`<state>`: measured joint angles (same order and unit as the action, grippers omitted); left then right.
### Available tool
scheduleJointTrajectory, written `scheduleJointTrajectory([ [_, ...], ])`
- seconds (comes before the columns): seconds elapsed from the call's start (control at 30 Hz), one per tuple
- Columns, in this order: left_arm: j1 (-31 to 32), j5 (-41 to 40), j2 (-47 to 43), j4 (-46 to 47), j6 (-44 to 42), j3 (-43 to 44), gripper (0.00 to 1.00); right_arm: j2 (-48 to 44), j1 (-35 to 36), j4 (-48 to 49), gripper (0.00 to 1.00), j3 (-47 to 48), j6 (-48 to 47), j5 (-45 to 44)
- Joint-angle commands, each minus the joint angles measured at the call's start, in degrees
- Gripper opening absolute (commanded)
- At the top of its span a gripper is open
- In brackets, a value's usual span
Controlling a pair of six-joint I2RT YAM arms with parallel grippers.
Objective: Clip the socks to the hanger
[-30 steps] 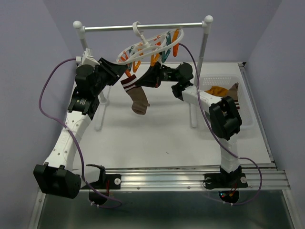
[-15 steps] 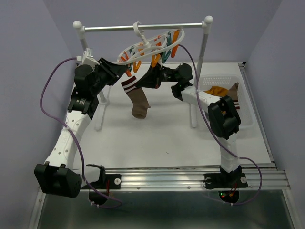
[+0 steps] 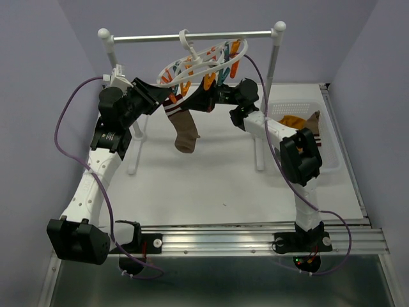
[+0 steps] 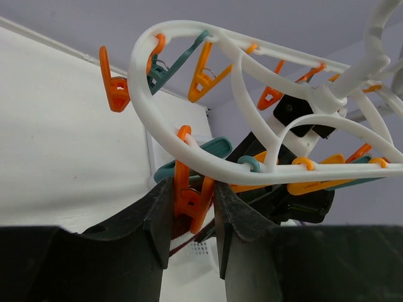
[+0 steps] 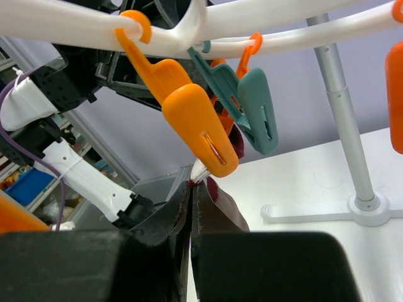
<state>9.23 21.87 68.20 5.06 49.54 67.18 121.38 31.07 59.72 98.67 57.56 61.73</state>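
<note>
The white oval hanger [image 3: 201,61] with orange and teal clips hangs from the rack's crossbar. My left gripper [image 3: 167,96] is shut on one orange clip [image 4: 186,196] at the ring's near edge, a finger pressing each side of it. A striped sock [image 3: 183,131] with a white and maroon cuff and a brown foot dangles below. My right gripper [image 3: 197,100] is shut on its cuff [image 5: 200,170], which it holds up under the hanger ring [image 5: 75,22], just beneath another orange clip [image 5: 198,129]. The cuff's stripes [image 4: 179,231] show right behind the squeezed clip.
The white two-post rack with its metal crossbar [image 3: 192,36] stands at the back; one post [image 5: 340,107] rises close on the right. A white basket [image 3: 300,105] at the right holds a mustard sock [image 3: 293,121] and a brown sock [image 3: 313,120]. A teal clip [image 5: 258,110] hangs beside the cuff.
My right gripper has carried the sock's cuff slightly up and left, closer under the hanger. The left gripper stays on the clip.
</note>
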Motion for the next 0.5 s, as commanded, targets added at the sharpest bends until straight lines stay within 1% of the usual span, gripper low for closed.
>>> scheduleJointTrajectory([
  [0.0,-0.3,2.1,-1.0,1.5,-1.3,-0.4,0.00,0.6,-0.8,-0.3,0.01,2.7,-1.4,-1.9],
  [0.2,-0.7,3.5,-0.8,2.5,-1.1,-1.1,0.00,0.5,-1.4,-0.3,0.01,2.1,-1.7,-3.0],
  [0.47,-0.9,3.4,-0.7,2.3,-2.0,-1.1,0.00,1.2,-2.0,0.8,0.01,2.7,-0.9,-3.2],
])
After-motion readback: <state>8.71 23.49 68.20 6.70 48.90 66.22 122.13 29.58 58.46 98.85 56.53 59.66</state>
